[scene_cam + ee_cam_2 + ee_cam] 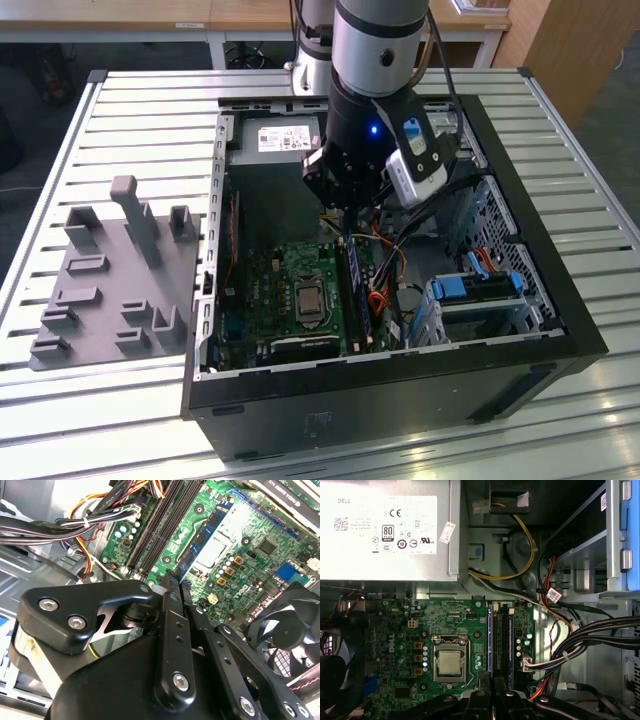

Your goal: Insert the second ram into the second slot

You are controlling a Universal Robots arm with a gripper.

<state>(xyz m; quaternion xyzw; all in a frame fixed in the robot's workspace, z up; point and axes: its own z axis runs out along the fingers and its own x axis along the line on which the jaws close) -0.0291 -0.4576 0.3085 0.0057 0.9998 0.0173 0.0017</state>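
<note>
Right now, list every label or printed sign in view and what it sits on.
Large white label on the power supply: a logo and approval marks; fine print too small to read.
Small white sticker beside it: too small to read.
White tag among the cables: too small to read.

Cannot tell in the exterior view how deep the blue ram stick sits in its slot, with its far end hidden under the hand. Cannot see in the second wrist view the near part of the motherboard behind the hand's black linkage, nor the whole cooling fan, cut by the picture's edge. Cannot follow in the first wrist view the power supply or the drive bay past the edges.
</note>
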